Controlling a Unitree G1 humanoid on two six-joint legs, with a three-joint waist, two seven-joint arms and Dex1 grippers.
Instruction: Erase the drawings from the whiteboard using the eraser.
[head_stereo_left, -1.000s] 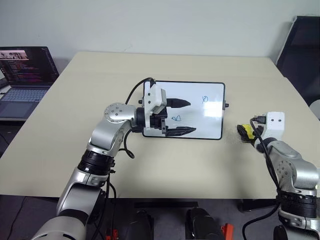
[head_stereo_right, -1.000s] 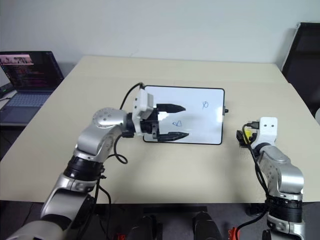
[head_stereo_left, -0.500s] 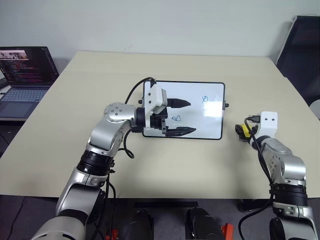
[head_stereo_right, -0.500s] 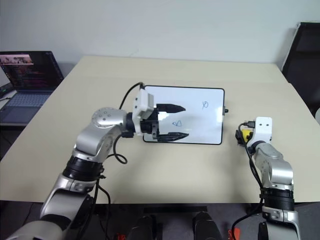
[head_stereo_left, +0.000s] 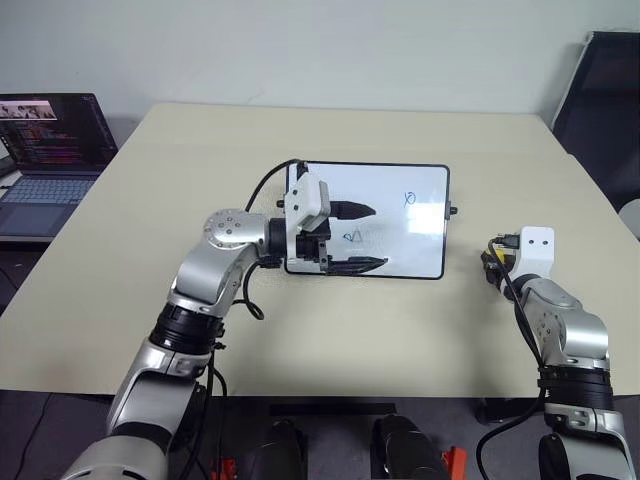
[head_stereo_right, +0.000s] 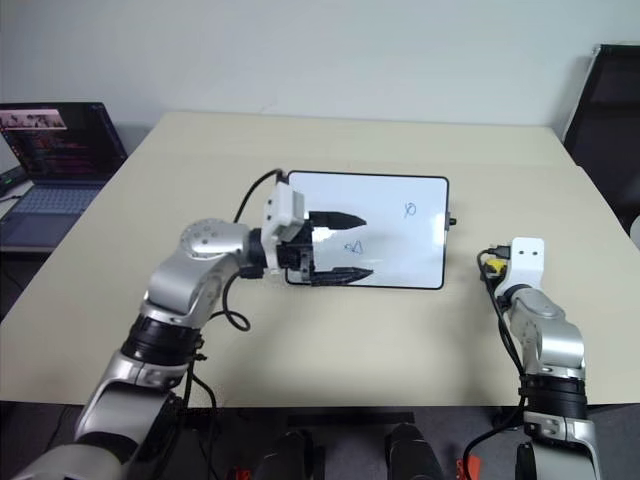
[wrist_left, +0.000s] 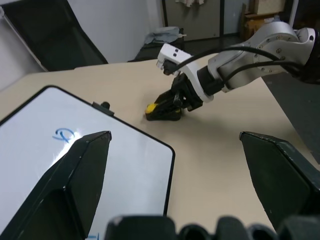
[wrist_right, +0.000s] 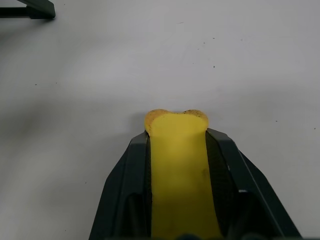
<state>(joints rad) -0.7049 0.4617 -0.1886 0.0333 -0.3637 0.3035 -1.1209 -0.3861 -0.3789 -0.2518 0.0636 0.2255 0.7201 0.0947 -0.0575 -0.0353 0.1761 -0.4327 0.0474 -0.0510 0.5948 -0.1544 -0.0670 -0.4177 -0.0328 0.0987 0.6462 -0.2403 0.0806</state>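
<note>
Your right gripper (wrist_right: 177, 150) is clamped on the yellow eraser (wrist_right: 178, 175), low on the table (head_stereo_left: 420, 330) at 3 o'clock of the whiteboard (head_stereo_left: 425, 255). Your left gripper (head_stereo_left: 362, 237) hovers spread over the board's near-left part, one blue drawing between its fingers, the other beyond at 2 o'clock.

A: The eraser (head_stereo_left: 490, 258)?
B: Mostly hidden behind the right gripper (head_stereo_left: 494, 262).
A: The laptop (head_stereo_left: 45, 160)?
B: Cut off at the left edge, screen text too small to read.
</note>
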